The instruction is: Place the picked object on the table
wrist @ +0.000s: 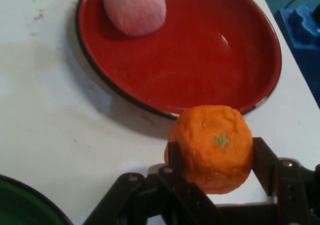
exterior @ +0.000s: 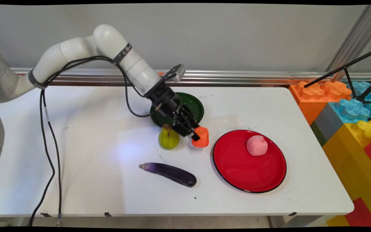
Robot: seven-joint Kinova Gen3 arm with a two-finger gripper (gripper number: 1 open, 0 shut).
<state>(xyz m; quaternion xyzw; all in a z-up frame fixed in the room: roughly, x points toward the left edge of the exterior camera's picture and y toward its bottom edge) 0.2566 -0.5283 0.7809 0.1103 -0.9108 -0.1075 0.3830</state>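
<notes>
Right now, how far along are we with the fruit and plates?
Already placed: pink fruit on the red plate. In hand: end effector shut on the orange, beside that plate. Left: pear and eggplant lie on the table; green plate looks empty.

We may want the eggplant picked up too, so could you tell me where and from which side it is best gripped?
Probably from straight above, gripping the eggplant across its middle with the fingers on its two long sides. It lies flat on the table, long and narrow, tapering toward its left tip, so the middle looks like the steadiest hold. Nothing stands close to its sides; the pear is farther back.
</notes>
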